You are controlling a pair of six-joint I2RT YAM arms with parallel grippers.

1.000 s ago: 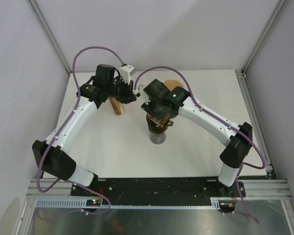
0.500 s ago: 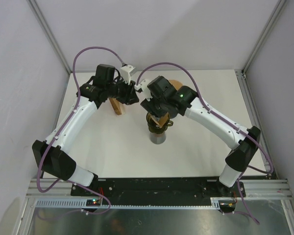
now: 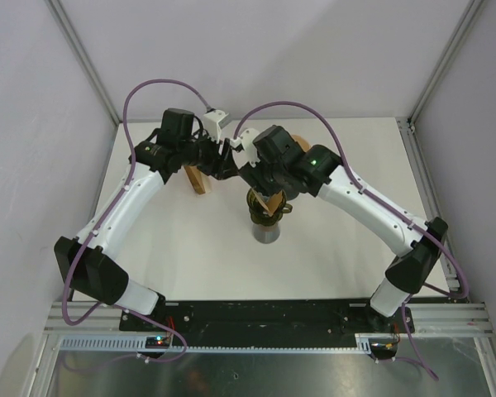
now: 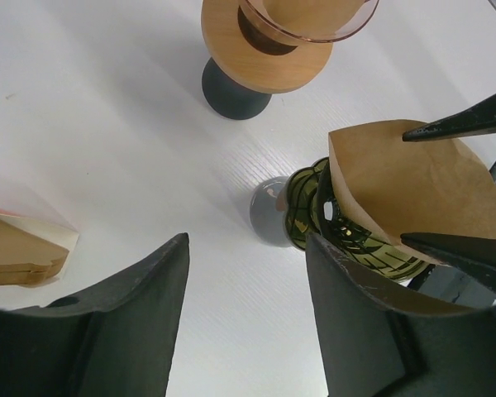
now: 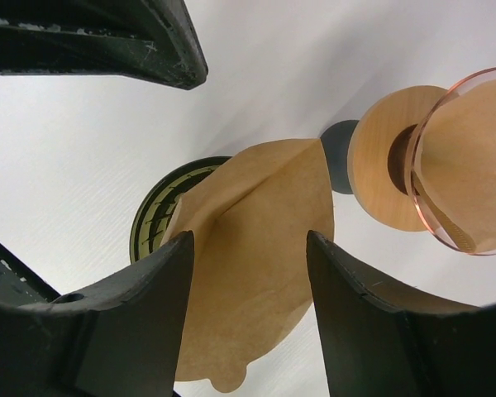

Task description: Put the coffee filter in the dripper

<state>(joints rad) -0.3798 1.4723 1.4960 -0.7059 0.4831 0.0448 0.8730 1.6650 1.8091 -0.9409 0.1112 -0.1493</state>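
Note:
A brown paper coffee filter (image 5: 260,248) sits tilted in the green dripper (image 5: 159,207), which stands on a grey base (image 4: 271,211). Its upper edge sticks out above the rim. My right gripper (image 5: 248,240) is open just above it, one finger on each side, gripping nothing. In the top view the right gripper (image 3: 258,184) hovers over the dripper (image 3: 267,211). My left gripper (image 4: 246,248) is open and empty, a little left of the dripper (image 4: 347,240) and the filter (image 4: 405,186). In the top view the left gripper (image 3: 225,165) is close to the right wrist.
A second glass dripper with a wooden collar (image 4: 269,41) holds its own filter, behind the green one. It also shows in the right wrist view (image 5: 430,165). A stack of spare filters (image 4: 16,252) sits in a wooden holder (image 3: 198,178) at the left.
My right gripper has risen straight up over the dripper, and its elbow has swung right. The filter stays in the dripper. The left arm has barely moved.

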